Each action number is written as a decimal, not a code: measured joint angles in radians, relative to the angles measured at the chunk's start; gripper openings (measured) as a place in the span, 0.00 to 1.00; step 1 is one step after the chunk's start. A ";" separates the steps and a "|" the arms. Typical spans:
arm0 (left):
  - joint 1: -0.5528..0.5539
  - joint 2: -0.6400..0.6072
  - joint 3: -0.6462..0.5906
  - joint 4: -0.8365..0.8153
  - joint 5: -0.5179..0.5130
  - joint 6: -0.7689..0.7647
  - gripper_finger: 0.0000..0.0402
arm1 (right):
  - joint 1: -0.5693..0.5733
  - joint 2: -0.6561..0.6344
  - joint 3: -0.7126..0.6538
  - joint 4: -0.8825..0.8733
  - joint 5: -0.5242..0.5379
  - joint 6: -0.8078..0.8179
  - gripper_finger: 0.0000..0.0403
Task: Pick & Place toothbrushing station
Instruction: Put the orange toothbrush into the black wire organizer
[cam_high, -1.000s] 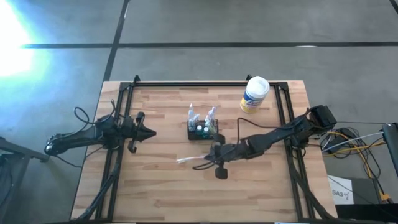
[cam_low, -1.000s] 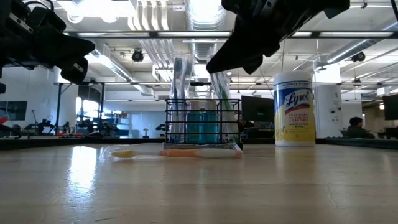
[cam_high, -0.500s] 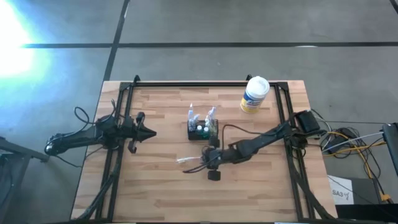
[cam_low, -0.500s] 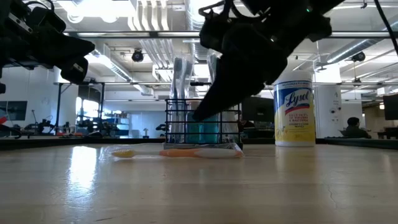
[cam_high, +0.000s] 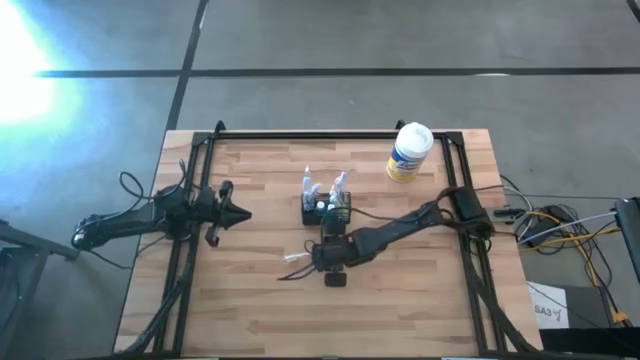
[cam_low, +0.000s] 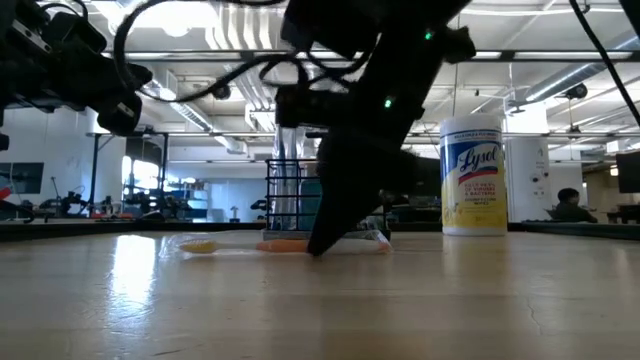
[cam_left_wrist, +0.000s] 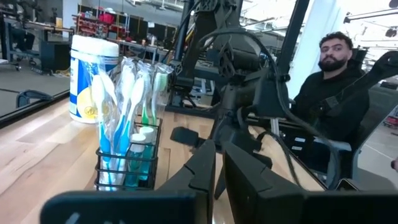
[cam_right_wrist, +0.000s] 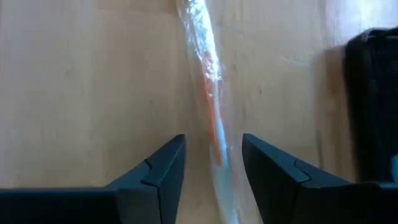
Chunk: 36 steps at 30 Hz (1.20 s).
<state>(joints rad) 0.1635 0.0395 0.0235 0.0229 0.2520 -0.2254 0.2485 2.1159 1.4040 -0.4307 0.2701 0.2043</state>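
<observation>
The toothbrushing station (cam_high: 328, 210) is a small black wire caddy holding wrapped toothbrushes and small teal bottles; it stands on its base mid-table (cam_low: 290, 195) (cam_left_wrist: 127, 168). In front of it a wrapped orange toothbrush (cam_high: 298, 259) (cam_right_wrist: 208, 74) lies flat on the wood. My right gripper (cam_right_wrist: 213, 146) is open and slants down over that toothbrush, one finger on either side of it, low over the table (cam_low: 318, 245). My left gripper (cam_high: 236, 212) waits at the table's left, shut and pointing level at the caddy (cam_left_wrist: 217, 171).
A white-and-yellow wipes tub (cam_high: 409, 152) (cam_low: 474, 175) stands at the far right. Black frame rails (cam_high: 200, 180) run along the table's left, far and right sides. A person (cam_left_wrist: 336, 81) sits beyond the right edge. Bare wood lies toward the near edge.
My right gripper has come down and toward the table's left, tipping its fingers steeply toward the wood, and now stands over the lying toothbrush in front of the caddy. The toothbrush and caddy have kept their places.
</observation>
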 joint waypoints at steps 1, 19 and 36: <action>0.000 0.000 0.000 0.001 0.000 0.000 0.09 | -0.001 0.010 0.006 -0.002 -0.001 -0.005 0.39; 0.000 0.003 -0.004 0.003 0.000 0.002 0.08 | -0.021 0.007 0.013 -0.019 -0.096 0.027 0.06; -0.001 0.010 -0.010 0.003 -0.008 0.006 0.08 | 0.063 -0.408 -0.204 0.380 -0.035 -0.230 0.06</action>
<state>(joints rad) 0.1627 0.0498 0.0139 0.0259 0.2443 -0.2192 0.3118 1.7079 1.1996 -0.0509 0.2352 -0.0255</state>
